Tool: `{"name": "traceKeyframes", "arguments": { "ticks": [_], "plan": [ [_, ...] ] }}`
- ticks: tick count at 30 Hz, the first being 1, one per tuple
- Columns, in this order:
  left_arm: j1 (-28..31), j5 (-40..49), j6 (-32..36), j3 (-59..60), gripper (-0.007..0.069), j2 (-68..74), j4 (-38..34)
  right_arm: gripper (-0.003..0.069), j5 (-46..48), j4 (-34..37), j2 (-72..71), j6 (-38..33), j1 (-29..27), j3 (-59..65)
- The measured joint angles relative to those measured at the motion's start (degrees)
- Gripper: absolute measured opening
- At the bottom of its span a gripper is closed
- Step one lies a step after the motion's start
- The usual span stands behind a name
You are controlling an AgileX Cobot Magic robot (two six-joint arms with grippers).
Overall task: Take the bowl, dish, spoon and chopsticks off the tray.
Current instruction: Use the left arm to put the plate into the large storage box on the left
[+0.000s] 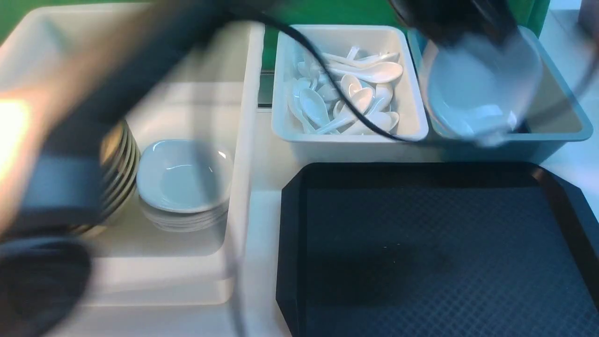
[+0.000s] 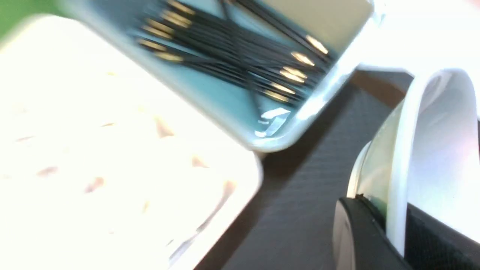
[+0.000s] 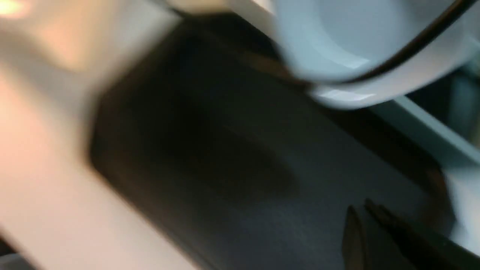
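Observation:
The small white dish hangs tilted in the air at the back right, in front of the grey-blue bin. My left gripper is shut on its rim. In the left wrist view the dish has its rim pinched between the black fingers. The black tray lies front right with nothing on it. My right gripper is shut and empty above the tray. It does not show in the front view. Black chopsticks with gold bands lie in the bin.
The grey-blue bin stands back right. A white tub holds several white spoons. The big white tub on the left holds stacked tan bowls and stacked white dishes. My blurred left arm crosses the left side.

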Motion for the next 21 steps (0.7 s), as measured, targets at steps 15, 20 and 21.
{"name": "traceKeyframes", "arguments": {
  "ticks": [15, 20, 21],
  "plan": [
    [34.45, -6.94, -1.39, 53.11, 0.0001, -32.39, -2.58, 0.0045, -5.47, 7.91, 24.70, -6.86, 18.39, -11.89],
    [37.18, -9.22, 1.03, 54.08, 0.0001, -28.70, -3.14, 0.0045, -5.70, 7.71, 26.24, -6.86, 18.98, -12.84],
    [37.24, -11.33, 1.52, 54.08, 0.0001, -26.55, -3.71, 0.0045, -5.70, 7.27, 26.24, -6.80, 18.98, -12.84]
  ]
}}
